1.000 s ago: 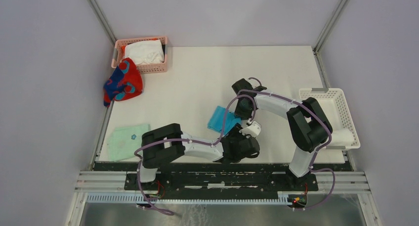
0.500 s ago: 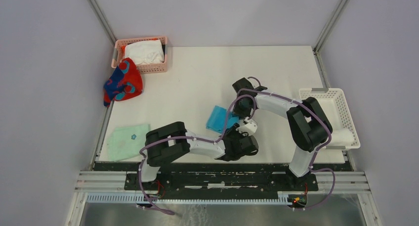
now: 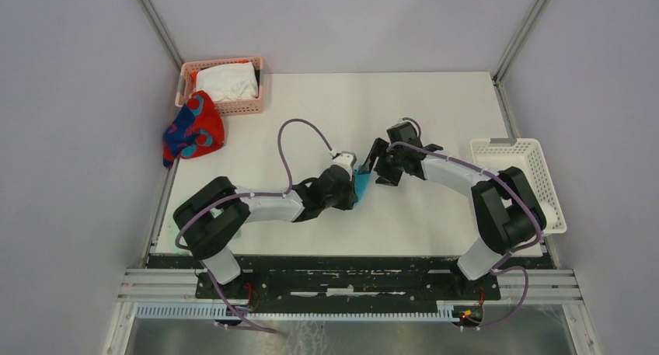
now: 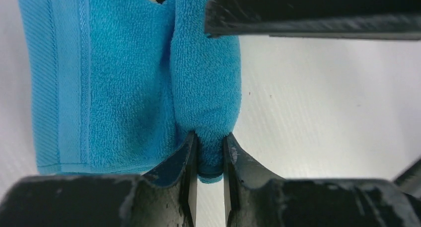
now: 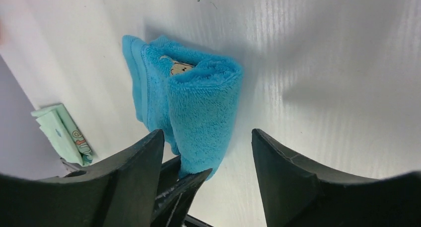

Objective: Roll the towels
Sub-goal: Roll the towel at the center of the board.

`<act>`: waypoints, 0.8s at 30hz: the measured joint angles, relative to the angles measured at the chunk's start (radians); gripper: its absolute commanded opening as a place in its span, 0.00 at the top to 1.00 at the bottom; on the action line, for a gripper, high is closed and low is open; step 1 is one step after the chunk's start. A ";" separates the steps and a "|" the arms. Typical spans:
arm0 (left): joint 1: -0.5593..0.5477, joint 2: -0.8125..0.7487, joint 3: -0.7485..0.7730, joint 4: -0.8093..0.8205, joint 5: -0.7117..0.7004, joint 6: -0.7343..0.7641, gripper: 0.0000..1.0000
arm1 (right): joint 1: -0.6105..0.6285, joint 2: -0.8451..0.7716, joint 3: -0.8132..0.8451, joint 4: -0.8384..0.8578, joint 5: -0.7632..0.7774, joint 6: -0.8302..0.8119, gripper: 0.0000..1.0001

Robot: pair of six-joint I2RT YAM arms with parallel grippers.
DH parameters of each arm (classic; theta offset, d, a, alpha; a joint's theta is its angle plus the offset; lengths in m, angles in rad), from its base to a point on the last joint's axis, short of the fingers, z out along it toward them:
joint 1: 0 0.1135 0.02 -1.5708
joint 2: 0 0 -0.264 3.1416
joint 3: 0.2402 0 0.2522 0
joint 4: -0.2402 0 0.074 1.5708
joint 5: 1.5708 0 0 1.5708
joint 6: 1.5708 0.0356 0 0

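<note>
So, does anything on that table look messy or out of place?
Yes: the red towel with dark-blue blotches lies crumpled in a heap beside the pink basket, at the far left of the table, and seems to hang over its edge. Nothing looks spilled or broken.

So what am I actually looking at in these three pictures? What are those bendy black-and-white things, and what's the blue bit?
Those are two robot arms bolted at the near edge of a white table. The wide picture comes from a camera above them; each close-up comes from a camera on one wrist, so the black shapes at its lower edge are that arm's fingers. The left gripper pinches a fold of a partly rolled turquoise towel. The right gripper stands open near the roll, holding nothing. Further off lie a red-and-blue towel and a white towel in a pink basket; a white basket stands at the right.
</note>
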 measured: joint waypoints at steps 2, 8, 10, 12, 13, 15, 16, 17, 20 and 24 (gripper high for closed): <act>0.063 -0.013 -0.041 0.062 0.124 -0.045 0.84 | -0.006 -0.001 -0.024 0.045 -0.027 0.008 0.26; 0.226 0.001 -0.129 0.237 0.451 -0.186 0.84 | -0.009 0.043 -0.057 0.163 -0.096 0.040 0.25; 0.259 0.020 -0.133 0.264 0.524 -0.223 0.84 | -0.009 0.067 -0.061 0.200 -0.108 0.053 0.25; 0.282 0.035 -0.133 0.279 0.579 -0.250 0.84 | -0.010 0.089 -0.063 0.226 -0.112 0.067 0.25; 0.288 0.040 -0.133 0.281 0.596 -0.256 0.84 | -0.011 0.099 -0.063 0.239 -0.111 0.072 0.25; 0.294 0.047 -0.129 0.277 0.623 -0.270 0.84 | -0.013 0.116 -0.063 0.255 -0.104 0.084 0.25; 0.296 0.051 -0.124 0.274 0.636 -0.275 0.84 | -0.014 0.126 -0.063 0.261 -0.099 0.089 0.26; 0.296 0.055 -0.119 0.268 0.647 -0.278 0.84 | -0.016 0.131 -0.062 0.269 -0.099 0.098 0.27; 0.298 0.066 -0.109 0.261 0.665 -0.289 0.84 | -0.018 0.140 -0.059 0.281 -0.085 0.111 0.35; 0.303 0.075 -0.104 0.259 0.676 -0.313 0.81 | -0.018 0.158 -0.047 0.273 -0.069 0.120 0.53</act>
